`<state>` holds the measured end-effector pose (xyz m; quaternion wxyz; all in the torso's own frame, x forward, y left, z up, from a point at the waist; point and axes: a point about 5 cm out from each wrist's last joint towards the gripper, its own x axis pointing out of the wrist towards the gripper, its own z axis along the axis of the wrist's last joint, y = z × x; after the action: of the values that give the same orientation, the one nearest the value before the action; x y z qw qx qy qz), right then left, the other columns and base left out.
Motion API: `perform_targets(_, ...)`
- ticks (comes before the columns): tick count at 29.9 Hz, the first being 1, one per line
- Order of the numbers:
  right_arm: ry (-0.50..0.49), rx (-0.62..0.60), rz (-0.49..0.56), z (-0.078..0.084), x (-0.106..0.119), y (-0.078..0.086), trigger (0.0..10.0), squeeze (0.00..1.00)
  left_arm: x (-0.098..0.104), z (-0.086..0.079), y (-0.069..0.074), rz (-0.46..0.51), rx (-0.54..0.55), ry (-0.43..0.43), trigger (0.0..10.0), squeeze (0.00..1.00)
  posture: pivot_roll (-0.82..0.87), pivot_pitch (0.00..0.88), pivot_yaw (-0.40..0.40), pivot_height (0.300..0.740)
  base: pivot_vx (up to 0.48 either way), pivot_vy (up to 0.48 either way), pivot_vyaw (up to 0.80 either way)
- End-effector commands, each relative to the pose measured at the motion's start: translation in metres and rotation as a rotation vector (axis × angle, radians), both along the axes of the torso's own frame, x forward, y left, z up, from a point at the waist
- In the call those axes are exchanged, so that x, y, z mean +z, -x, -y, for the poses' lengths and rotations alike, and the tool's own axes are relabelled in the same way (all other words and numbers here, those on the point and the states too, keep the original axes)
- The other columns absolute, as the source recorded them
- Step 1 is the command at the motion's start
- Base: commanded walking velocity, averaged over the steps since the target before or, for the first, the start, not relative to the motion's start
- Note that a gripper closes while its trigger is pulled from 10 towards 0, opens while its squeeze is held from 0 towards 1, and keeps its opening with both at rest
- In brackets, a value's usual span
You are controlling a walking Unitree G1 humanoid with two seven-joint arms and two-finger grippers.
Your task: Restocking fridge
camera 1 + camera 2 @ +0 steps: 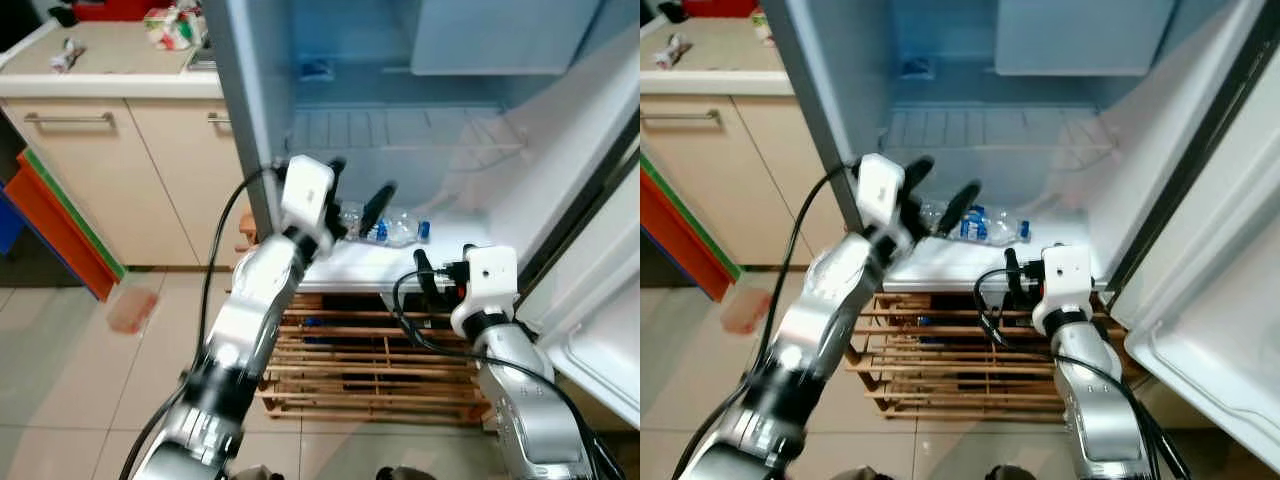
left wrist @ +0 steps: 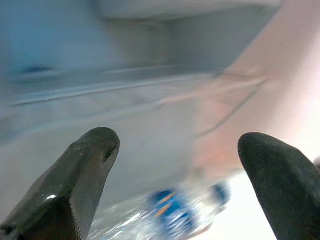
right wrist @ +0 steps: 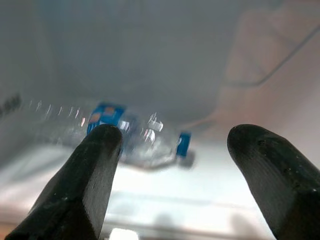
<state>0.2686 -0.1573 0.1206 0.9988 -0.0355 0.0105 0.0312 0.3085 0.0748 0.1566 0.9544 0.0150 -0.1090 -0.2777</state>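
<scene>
- A clear plastic water bottle [image 1: 385,226] lies on its side on the white floor of the fridge compartment [image 1: 350,262], near the front edge. Its long axis runs across the shelf, left to right, and its blue cap [image 1: 424,231] points toward the robot's right.
- The left gripper [image 1: 356,194] is raised at the fridge opening, just above and in front of the bottle; its two black fingers [image 2: 82,175] are spread wide and grasp nothing.
- The right gripper [image 3: 170,165] sits low at the shelf's front edge, aimed at the bottle; its fingers are also parted and empty.
- The fridge door [image 1: 600,300] stands open on the right. A wire rack [image 1: 400,128] spans the back.
- Below the fridge front is a wooden slatted crate [image 1: 350,360] on a tiled floor [image 1: 80,380].
- Left, beige cabinets [image 1: 110,170] carry a pale countertop [image 1: 110,55].
- The bottle's blue label [image 1: 975,222] is too blurred to read.
</scene>
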Motion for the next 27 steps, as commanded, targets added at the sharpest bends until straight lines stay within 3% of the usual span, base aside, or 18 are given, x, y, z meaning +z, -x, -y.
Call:
perform_targets(1, -0.013, -0.078, 0.023, 0.010, 0.002, 0.000, 10.0, 0.00, -0.014, -0.025, 0.008, -0.044, 0.120, -0.032, 10.0, 0.00, 0.02, 0.000, -0.012, 0.740, 0.000, 0.000, 0.00)
perform_targets(4, 0.029, -0.103, 0.033, 0.017, -0.006, 0.007, 10.0, 0.00, -0.046, -0.056, 0.029, -0.153, 0.252, -0.081, 10.0, 0.00, 0.03, 0.000, -0.025, 0.740, 0.000, 0.000, 0.00)
perform_targets(9, 0.049, -0.162, 0.037, 0.035, -0.018, 0.010, 10.0, 0.00, -0.061, -0.067, 0.043, -0.215, 0.307, -0.091, 10.0, 0.00, 0.04, 0.000, -0.032, 0.740, 0.000, 0.000, 0.00)
perform_targets(12, 0.029, -0.198, 0.038, 0.044, -0.018, 0.011, 10.0, 0.00, -0.054, -0.065, 0.046, -0.190, 0.313, -0.079, 10.0, 0.00, 0.03, 0.000, -0.024, 0.740, 0.000, 0.000, 0.00)
perform_targets(19, -0.003, -0.173, 0.043, 0.034, -0.021, 0.011, 10.0, 0.00, -0.039, -0.048, 0.028, -0.183, 0.269, -0.035, 10.0, 0.00, 0.00, 0.000, -0.006, 0.740, 0.000, 0.000, 0.00)
perform_targets(27, 0.008, -0.169, 0.054, 0.030, -0.020, 0.007, 10.0, 0.00, -0.030, -0.044, 0.018, -0.161, 0.261, -0.043, 10.0, 0.00, -0.01, 0.000, -0.001, 0.740, -0.186, 0.000, 0.00)
